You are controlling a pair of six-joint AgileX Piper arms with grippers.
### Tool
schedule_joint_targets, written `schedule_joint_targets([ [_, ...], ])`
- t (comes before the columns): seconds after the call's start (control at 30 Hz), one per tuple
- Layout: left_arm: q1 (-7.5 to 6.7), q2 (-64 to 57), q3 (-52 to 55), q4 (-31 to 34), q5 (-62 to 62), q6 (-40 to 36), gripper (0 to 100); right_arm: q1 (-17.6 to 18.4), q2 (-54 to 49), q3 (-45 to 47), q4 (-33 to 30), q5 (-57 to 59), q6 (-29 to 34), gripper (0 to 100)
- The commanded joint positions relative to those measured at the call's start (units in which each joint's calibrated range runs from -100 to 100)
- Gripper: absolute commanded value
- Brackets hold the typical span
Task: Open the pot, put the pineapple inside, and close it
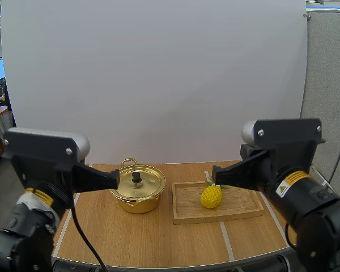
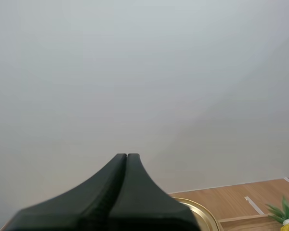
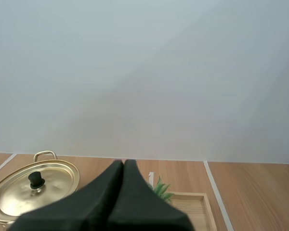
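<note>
One pineapple [image 1: 211,196] sits in the one wooden tray [image 1: 238,213], near the tray's middle. Its long axis runs roughly 6 to 12 o'clock in the high view, with the yellow body at the 6 o'clock end. The green crown points to about 12–1 o'clock, partly behind the right pincer [image 1: 214,174]. From the left wrist view the crown stands above the body.

At the tray's 9 o'clock and just apart from it stands the one gold pot [image 1: 137,199], with its single lid [image 1: 144,184] on and the black knob [image 1: 136,177] upward.

There are two pincers, both clenched on nothing, fingers together as one dark wedge. The left pincer [image 1: 117,179] hangs at the lid's 9 o'clock, and the right hangs over the pineapple's crown. Both are above the tabletop [image 1: 158,241].
</note>
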Motion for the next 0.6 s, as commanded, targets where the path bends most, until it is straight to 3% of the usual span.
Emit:
schedule_joint_targets([
  [0.0,0.12,0.0,-4.9,0.9,8.4,0.0,0,-0.2,-0.2,-3.8,-0.2,8.4,-0.3,0],
  [0.17,0.12,0.0,-11.5,1.1,18.5,0.0,0,-0.2,-0.2,-6.7,-0.2,17.5,-0.3,0],
  [0.37,0.12,0.9,-14.0,1.1,25.7,0.0,0,-0.2,0.0,-6.8,-0.1,20.7,-0.3,0],
  [0.57,0.12,10.1,-14.0,1.1,27.1,0.0,0,-0.2,8.0,-6.9,-0.1,24.9,-0.3,0],
])
